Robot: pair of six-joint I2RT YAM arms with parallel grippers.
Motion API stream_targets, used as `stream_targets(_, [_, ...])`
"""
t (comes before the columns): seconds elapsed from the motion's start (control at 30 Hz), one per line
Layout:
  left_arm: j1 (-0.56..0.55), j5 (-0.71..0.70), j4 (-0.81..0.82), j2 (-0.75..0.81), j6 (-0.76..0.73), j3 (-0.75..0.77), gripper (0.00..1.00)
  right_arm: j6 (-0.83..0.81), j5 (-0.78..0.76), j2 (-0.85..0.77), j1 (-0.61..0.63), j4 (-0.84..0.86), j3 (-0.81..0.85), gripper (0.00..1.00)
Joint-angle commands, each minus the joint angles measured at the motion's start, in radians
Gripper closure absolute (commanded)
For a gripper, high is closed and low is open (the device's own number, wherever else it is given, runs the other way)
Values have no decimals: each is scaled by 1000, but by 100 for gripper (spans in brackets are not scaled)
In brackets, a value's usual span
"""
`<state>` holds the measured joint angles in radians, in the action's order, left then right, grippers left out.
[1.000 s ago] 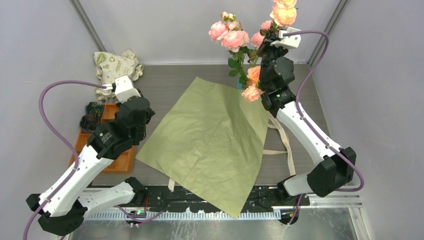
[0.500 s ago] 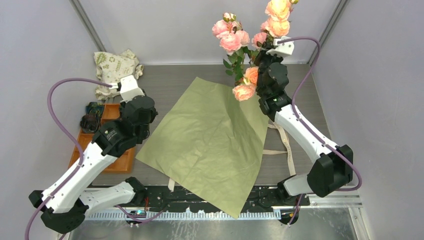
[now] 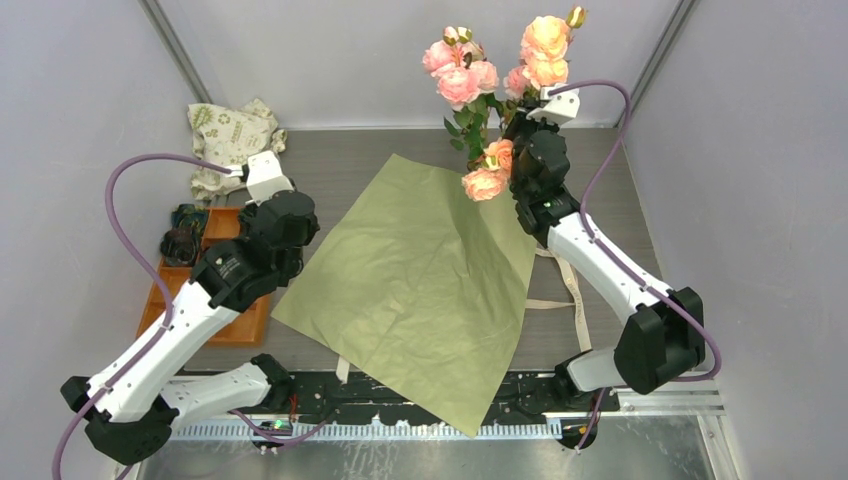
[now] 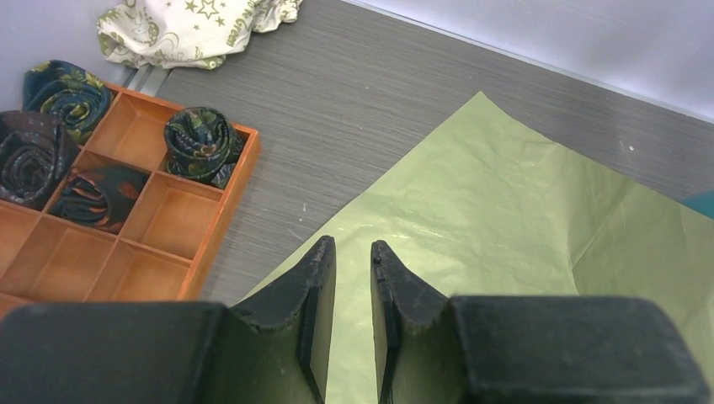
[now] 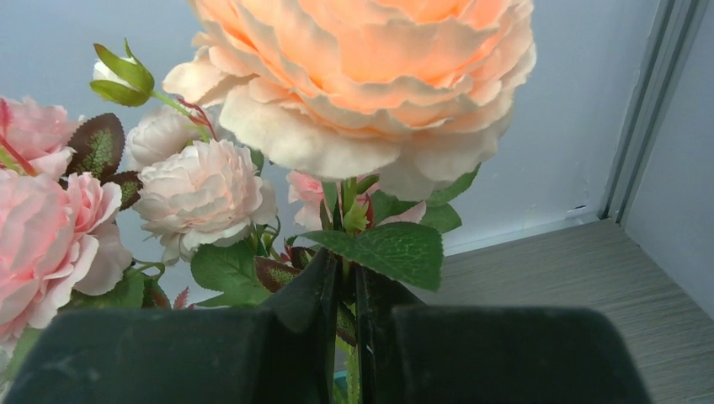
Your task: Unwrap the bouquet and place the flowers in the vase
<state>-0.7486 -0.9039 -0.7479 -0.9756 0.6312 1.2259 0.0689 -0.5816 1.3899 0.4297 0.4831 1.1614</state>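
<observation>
In the left wrist view our left jaws hang slightly apart, empty, over the olive-green sheet [image 4: 505, 236]. The right wrist view shows our right jaws pinching a stem of the flowers [image 5: 362, 76], high above the far edge of the surface [image 3: 340, 165].

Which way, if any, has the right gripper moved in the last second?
Yes. The right gripper, shut on the flowers, has shifted left and down-frame in the top view, away from the back-right corner post.
</observation>
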Motion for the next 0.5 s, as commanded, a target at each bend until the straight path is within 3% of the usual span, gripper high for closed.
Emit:
stream_targets(0.0, [-2, -4, 58, 1, 24, 0, 77, 38, 16, -1, -2, 7, -9, 99])
stream_targets(0.47, [-2, 7, 71, -26, 22, 0, 77, 52, 43, 29, -2, -35, 22, 99])
